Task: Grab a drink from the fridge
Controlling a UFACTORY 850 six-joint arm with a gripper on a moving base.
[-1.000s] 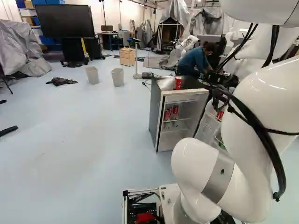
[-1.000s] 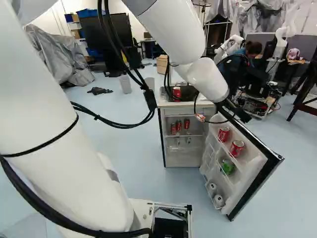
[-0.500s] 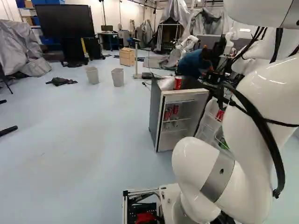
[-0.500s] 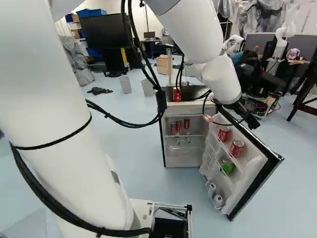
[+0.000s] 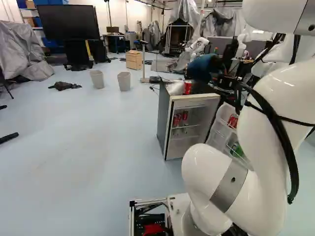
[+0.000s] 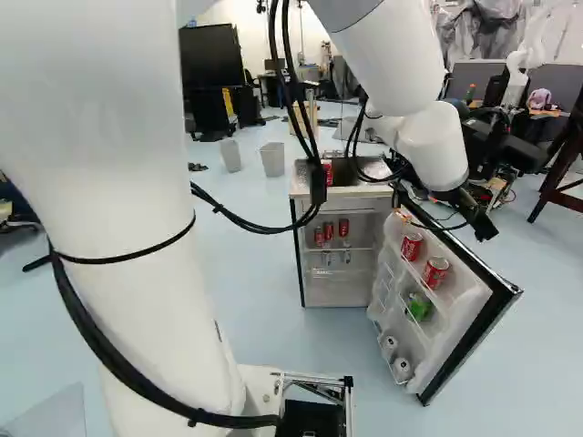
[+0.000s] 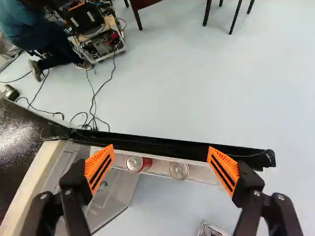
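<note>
A pale blue floor point(image 5: 74, 147) spreads around the small fridge with dark sides and a white front point(image 5: 165, 118), whose white-lined, black-edged door point(image 6: 460, 319) stands open, giving you access to its racks from above. Your black two-fingered gripper point(image 7: 161, 153) is over that door, its ribbed orange pads point(image 7: 100, 168) well apart and clamped on nothing. That spread probably leaves room for a finger on either side of a drink; two red metal cans point(image 7: 138, 163) stand in the door's top rack, seen in the gap between the fingers. The rack's rail likely keeps them from tipping out, though it could foul your fingers

The wrist view best shows you the finger spread and those can lids. Only the right base view gives you the pale can ends point(image 6: 402, 368) in the lowest rack; in the left, your white arm point(image 5: 290, 83) hides them
</note>
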